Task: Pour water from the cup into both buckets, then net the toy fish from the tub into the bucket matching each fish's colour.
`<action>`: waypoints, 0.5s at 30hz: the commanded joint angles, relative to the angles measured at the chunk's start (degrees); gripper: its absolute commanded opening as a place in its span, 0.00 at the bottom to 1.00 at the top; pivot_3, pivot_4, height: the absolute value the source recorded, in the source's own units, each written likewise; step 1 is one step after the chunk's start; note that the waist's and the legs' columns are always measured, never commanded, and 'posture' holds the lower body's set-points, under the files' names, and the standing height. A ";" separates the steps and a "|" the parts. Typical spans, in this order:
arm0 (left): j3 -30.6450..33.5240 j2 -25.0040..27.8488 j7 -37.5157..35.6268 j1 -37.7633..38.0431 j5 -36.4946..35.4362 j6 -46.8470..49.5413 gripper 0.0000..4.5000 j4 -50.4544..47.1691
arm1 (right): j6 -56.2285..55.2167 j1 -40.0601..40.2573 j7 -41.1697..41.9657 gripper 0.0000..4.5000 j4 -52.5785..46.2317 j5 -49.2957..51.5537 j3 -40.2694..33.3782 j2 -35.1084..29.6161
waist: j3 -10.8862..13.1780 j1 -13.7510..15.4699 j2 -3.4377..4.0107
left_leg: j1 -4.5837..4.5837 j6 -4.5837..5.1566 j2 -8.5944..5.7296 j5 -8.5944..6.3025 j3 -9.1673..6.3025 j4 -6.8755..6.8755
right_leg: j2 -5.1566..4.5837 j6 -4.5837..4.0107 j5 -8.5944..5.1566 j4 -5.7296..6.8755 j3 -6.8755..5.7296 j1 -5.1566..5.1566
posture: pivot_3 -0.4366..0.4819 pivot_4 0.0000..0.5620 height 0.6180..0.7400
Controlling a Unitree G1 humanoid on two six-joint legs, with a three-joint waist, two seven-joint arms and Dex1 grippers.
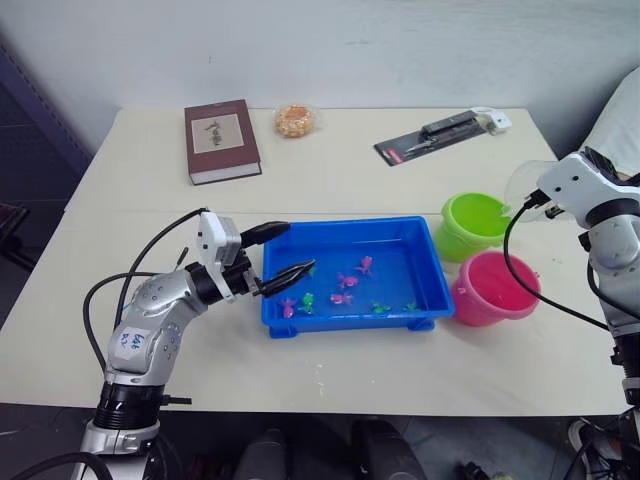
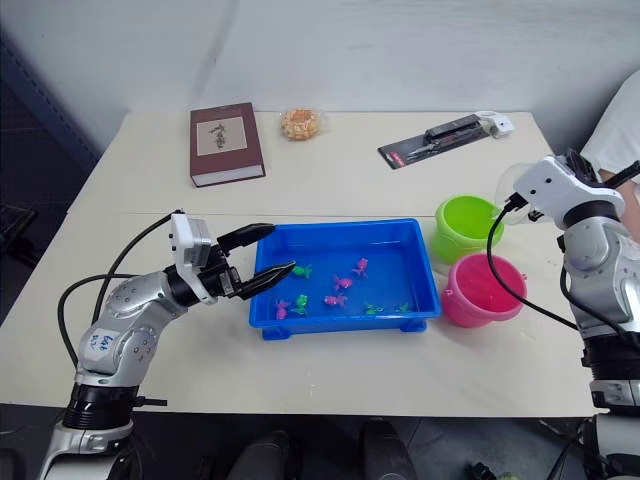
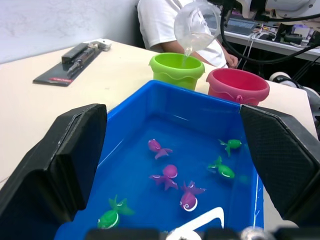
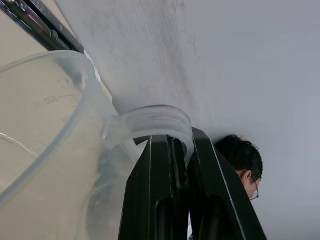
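The clear cup (image 3: 196, 25) hangs tilted above the lime green bucket (image 1: 472, 224), and a thin stream of water runs from it into that bucket. My right gripper (image 4: 181, 140) is shut on the cup's handle. The pink bucket (image 1: 494, 288) stands just in front of the green one, at the right end of the blue tub (image 1: 345, 224). Several pink and green toy fish (image 1: 343, 280) lie in the tub's water. My left gripper (image 1: 298, 247) is open over the tub's left end, with nothing between its fingers.
At the table's back lie a dark red book (image 1: 221, 140), a small wrapped snack (image 1: 296, 120) and a black packaged tool (image 1: 440, 135). A person in a white shirt (image 3: 160, 25) sits beyond the table's right side.
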 commanded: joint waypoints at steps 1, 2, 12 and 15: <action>0.65 -0.41 -0.18 -0.05 -0.57 -1.18 1.00 -1.75 | -2.10 -0.48 -2.30 0.01 -0.88 -2.28 -1.07 -1.68 | 0.00 0.03 0.00 | 0.00 0.00 0.00 0.00 0.00 0.03 | 0.00 0.00 0.00 0.00 0.00 0.00 | 0.48 0.27 1.00; 0.66 -0.48 -0.17 -0.01 -0.66 -1.15 1.00 -1.81 | -2.56 -0.49 -2.54 0.01 -0.90 -2.82 -0.93 -1.74 | 0.00 0.03 0.00 | 0.00 0.00 -0.01 0.00 0.01 0.05 | -0.01 0.00 0.00 0.00 0.01 0.00 | 0.48 0.27 1.00; 0.73 -0.90 -0.05 0.08 -0.74 -1.02 1.00 -1.99 | -4.36 -1.78 -3.67 0.01 -0.29 -5.75 -0.14 -0.91 | 0.00 0.02 0.00 | 0.00 0.00 -0.01 0.00 0.01 0.20 | 0.00 0.00 0.00 0.05 0.02 0.00 | 0.48 0.27 1.00; 0.68 -1.05 0.05 0.33 -0.79 -0.99 1.00 -2.22 | -5.72 -2.37 -4.38 0.01 0.16 -6.92 0.68 -1.05 | 0.00 -0.02 0.00 | 0.00 0.00 -0.01 0.00 0.01 0.23 | 0.00 0.00 0.00 0.05 0.03 0.00 | 0.48 0.27 1.00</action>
